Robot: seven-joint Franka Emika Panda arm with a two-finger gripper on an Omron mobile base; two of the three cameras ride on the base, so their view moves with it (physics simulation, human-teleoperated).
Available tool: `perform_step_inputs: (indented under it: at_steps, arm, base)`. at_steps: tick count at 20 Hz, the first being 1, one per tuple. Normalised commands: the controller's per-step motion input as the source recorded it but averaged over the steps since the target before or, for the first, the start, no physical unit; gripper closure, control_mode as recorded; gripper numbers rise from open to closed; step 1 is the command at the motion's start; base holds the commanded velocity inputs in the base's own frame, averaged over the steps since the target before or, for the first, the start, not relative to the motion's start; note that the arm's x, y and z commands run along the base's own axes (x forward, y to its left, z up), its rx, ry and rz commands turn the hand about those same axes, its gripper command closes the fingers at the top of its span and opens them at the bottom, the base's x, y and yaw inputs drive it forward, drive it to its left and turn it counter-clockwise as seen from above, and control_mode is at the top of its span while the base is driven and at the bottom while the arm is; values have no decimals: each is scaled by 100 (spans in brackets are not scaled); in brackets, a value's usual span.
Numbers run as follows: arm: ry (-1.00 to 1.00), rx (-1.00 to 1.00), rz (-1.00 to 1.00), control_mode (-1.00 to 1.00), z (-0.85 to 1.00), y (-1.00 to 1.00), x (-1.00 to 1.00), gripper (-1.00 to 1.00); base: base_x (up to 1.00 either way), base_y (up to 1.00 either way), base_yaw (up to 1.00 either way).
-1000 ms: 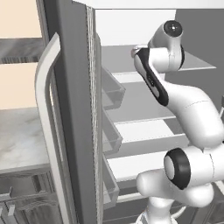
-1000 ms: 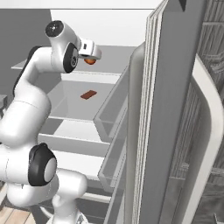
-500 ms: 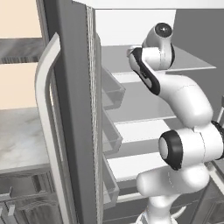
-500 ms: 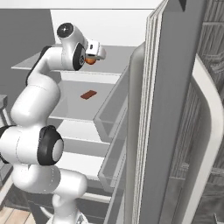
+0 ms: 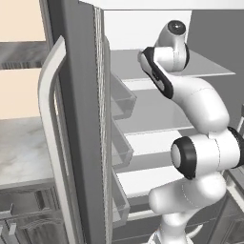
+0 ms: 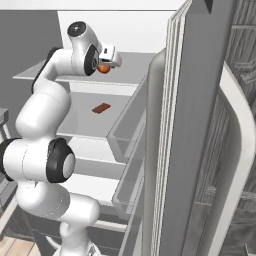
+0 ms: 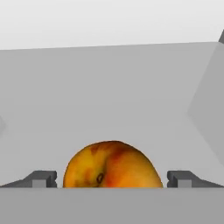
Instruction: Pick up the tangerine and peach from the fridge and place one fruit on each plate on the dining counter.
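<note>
Inside the fridge: we see our arm reaching into the open fridge [image 5: 81, 95] at the level of the upper shelf.
Gripper: our gripper [image 7: 112, 179] stands wide, one dark fingertip on each side of the fruit with a gap left on both sides; we hold nothing.
Peach: an orange and red fruit with a small stem dimple, which we take for the peach [image 7: 113, 165], sits on the pale grey shelf floor right between our fingertips in the hand view. From the right base view we see it as an orange spot [image 6: 103, 68] just under the hand, on the top shelf.
Middle shelf: we see a small flat reddish-brown item [image 6: 101, 108] lying on the shelf below, well apart from the peach.
Door: the fridge door with its long pale handle [image 5: 50, 138] stands open, and clear door bins [image 5: 121, 100] line its inner side.
Tangerine: we cannot tell where it is from these views.
</note>
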Motion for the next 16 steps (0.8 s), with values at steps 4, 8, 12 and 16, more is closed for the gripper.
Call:
perform_step_inputs:
  at_steps: [4, 8, 12, 16]
  arm:
    - [9, 4, -2, -100, -22, 0, -19, -100]
    - [6, 2, -1, -100, -21, 0, -9, 100]
    - [0, 0, 0, -100, 0, 0, 0, 100]
    - [-7, 0, 0, -100, 0, 0, -15, 100]
  base:
    - [0, 0, 0]
    - [0, 0, 0]
    - [0, 0, 0]
    - [0, 0, 0]
